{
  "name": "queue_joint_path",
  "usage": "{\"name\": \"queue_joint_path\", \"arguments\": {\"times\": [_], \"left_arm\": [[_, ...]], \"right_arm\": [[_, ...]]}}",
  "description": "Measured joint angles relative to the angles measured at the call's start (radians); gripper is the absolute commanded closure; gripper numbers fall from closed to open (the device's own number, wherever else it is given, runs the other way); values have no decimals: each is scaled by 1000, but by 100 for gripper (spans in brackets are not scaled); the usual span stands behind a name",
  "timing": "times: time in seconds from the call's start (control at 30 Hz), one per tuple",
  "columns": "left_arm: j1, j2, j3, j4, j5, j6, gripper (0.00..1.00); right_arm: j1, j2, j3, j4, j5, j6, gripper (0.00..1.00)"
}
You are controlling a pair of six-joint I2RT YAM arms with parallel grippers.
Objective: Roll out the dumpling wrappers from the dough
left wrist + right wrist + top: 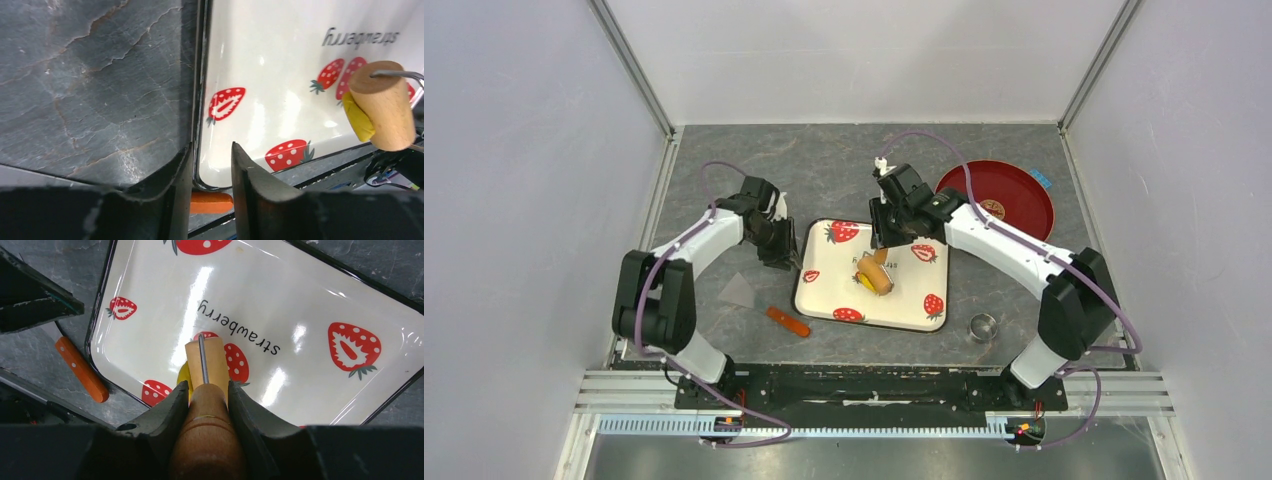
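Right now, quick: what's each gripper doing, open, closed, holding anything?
Left gripper: open, its fingers either side of the tray rim, gripping nothing.
Right gripper: closed on the handle of the wooden roller.

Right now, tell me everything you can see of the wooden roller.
The wooden roller is pale tan wood with a smooth grain. It has a short drum carried on a thin metal wire and a rounded handle. The right gripper is clamped on the handle, one finger on each side. The drum sits near the middle of the strawberry tray, resting on the yellow dough, which bulges out beside it.
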Motion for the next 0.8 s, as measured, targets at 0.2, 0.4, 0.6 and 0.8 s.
{"name": "queue_joint_path", "arguments": {"times": [0.2, 0.4, 0.6, 0.8], "left_arm": [[-31, -98, 0, 14, -19, -2, 56], [-134, -101, 17, 54, -12, -32, 56], [-222, -62, 38, 125, 1, -97, 56], [-280, -9, 38, 200, 16, -160, 58]], "right_arm": [[-39, -90, -103, 101, -41, 48, 100], [-75, -163, -208, 242, -69, 120, 100], [-93, -181, -373, 406, -95, 198, 100], [-147, -271, -572, 571, -116, 290, 100]]}}
